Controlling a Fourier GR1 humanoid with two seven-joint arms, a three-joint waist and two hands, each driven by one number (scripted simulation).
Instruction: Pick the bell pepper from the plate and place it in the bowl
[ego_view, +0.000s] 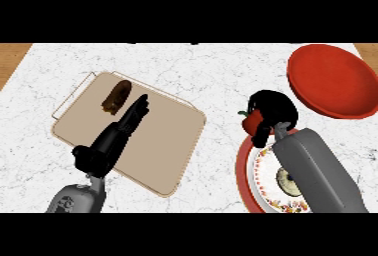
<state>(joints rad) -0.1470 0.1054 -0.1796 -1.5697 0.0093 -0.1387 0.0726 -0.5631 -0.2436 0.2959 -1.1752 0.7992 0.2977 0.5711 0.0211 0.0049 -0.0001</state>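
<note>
A red bell pepper (251, 120) shows at the far edge of the red-rimmed plate (246, 172), mostly hidden by my right hand (272, 107), whose black fingers curl round it. The grey right forearm crosses most of the plate. A red bowl (331, 80) lies at the far right of the counter, beyond and to the right of that hand. My left hand (118, 131) rests open over the tan cutting board (159, 142), fingers straight and pointing away.
A dark brown food item (117, 96) lies on the cutting board's far end, just left of my left fingertips. White marble counter (207, 70) stretches between board, plate and bowl. Wooden edges show at the far corners.
</note>
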